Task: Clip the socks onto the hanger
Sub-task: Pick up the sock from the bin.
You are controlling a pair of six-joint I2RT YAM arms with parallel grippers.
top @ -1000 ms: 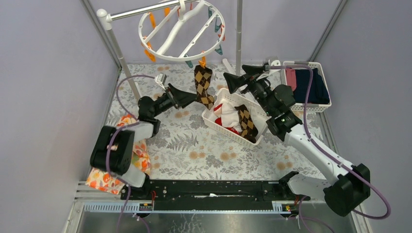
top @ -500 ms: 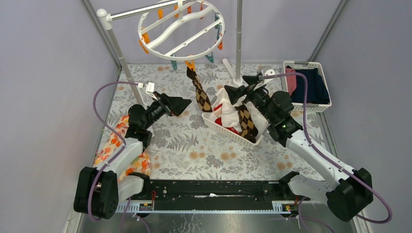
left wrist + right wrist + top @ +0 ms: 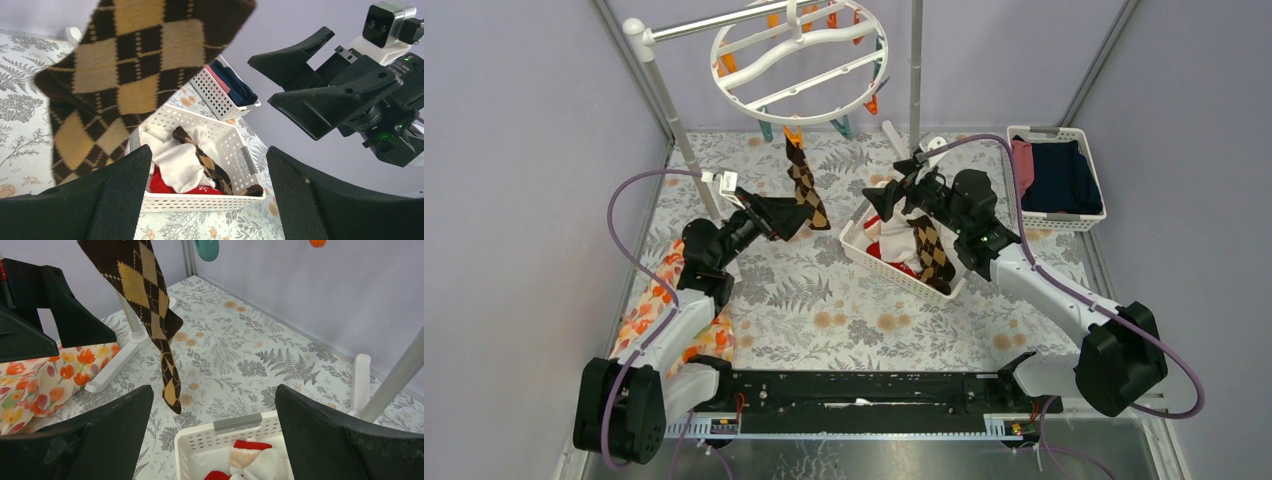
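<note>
Left fingers (image 3: 790,216) have released the brown-and-tan argyle sock (image 3: 807,190), hanging at twelve o'clock. Right fingers (image 3: 882,198) gape too; wrist views crop its orange clip (image 3: 793,133).

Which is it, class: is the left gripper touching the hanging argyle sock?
Apart. The right wrist view shows a gap, white pole visible through it, between the left gripper and the hanging argyle sock.

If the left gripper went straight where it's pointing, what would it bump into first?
Probably the right gripper, straight ahead of the left gripper. The hanging argyle sock dangles close beside that path, though, so it might brush that first; depth is unclear.
</note>
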